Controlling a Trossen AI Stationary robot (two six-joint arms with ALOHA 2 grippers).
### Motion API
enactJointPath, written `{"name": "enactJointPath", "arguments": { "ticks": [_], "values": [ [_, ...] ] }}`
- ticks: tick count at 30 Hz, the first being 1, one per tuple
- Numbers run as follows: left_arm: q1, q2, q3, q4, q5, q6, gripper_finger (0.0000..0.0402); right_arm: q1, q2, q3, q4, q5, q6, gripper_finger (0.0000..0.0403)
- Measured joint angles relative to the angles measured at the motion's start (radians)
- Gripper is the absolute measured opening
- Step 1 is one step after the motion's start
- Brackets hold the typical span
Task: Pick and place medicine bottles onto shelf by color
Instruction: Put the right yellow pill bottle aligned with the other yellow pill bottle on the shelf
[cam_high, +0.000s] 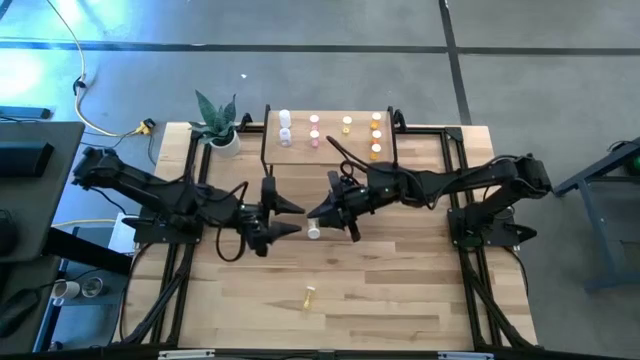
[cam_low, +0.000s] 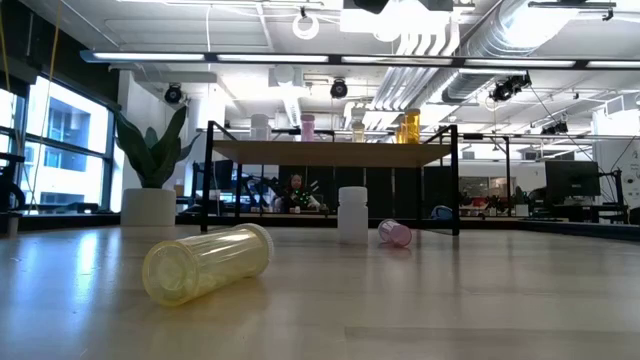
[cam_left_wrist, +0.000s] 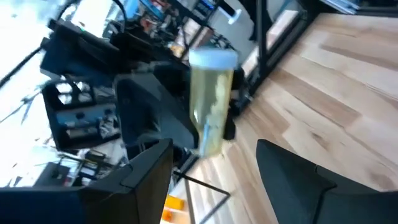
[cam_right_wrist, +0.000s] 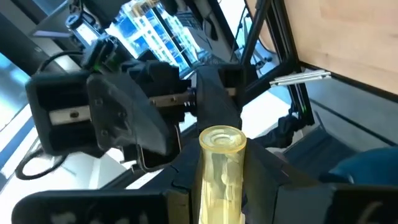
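My right gripper (cam_high: 318, 212) is above the table's middle, shut on a pale yellow bottle (cam_right_wrist: 221, 171) with a white cap (cam_left_wrist: 212, 59). My left gripper (cam_high: 292, 218) faces it from the table's left, open, with its fingertips just short of the bottle and touching nothing. The shelf (cam_high: 330, 150) stands at the far edge. It carries white (cam_low: 260, 126), pink (cam_low: 308, 126), yellow (cam_low: 358, 127) and orange (cam_low: 408, 125) bottles. My right gripper pinches the pale yellow bottle's body (cam_right_wrist: 219, 186) between its two fingers, coming from the table's right. The bottle's round end (cam_right_wrist: 222, 140) sticks out past the fingers. The bottle is lifted clear of the table. The fingers hide the place of contact.
A white bottle (cam_high: 313, 232) stands on the table below the grippers. A pale yellow bottle (cam_high: 309, 296) lies on its side near the front edge. A pink bottle (cam_low: 394, 233) lies by the shelf's legs. A potted plant (cam_high: 218, 125) stands at the far left.
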Motion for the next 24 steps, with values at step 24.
{"name": "enactJointPath", "arguments": {
  "ticks": [24],
  "values": [
    [-0.034, 0.109, 0.000, 0.232, -0.067, -0.021, 0.0168, -0.015, 0.001, 0.000, 0.032, -0.035, 0.006, 0.0073]
  ]
}}
